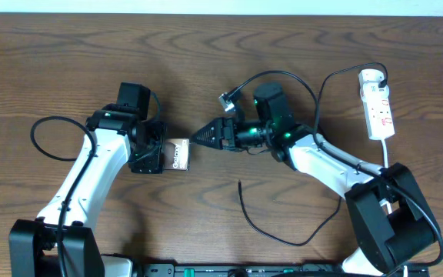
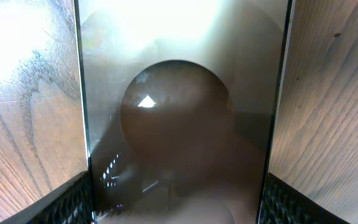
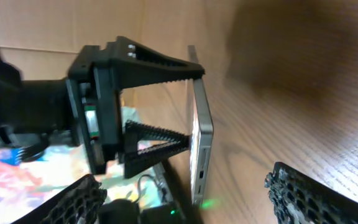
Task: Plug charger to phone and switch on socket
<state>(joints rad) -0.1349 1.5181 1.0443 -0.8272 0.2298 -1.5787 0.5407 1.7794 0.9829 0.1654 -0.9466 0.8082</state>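
The phone (image 1: 178, 154) is held flat above the table, and my left gripper (image 1: 160, 151) is shut on it across its width. In the left wrist view the phone (image 2: 179, 124) fills the frame between the two fingers (image 2: 73, 202). My right gripper (image 1: 199, 137) is open and empty, pointing left at the phone's end just right of it. In the right wrist view the phone's end (image 3: 201, 149) with its port lies between my open right fingers (image 3: 300, 193). The charger cable (image 1: 283, 237) loops on the table, its tip (image 1: 240, 184) lying free. The socket (image 1: 379, 108) lies at the far right.
A white plug adapter (image 1: 371, 77) sits in the socket's top end. The thick white cord (image 1: 387, 158) runs down from the socket towards the right arm's base. A black loop of cable (image 1: 41, 138) lies left of the left arm.
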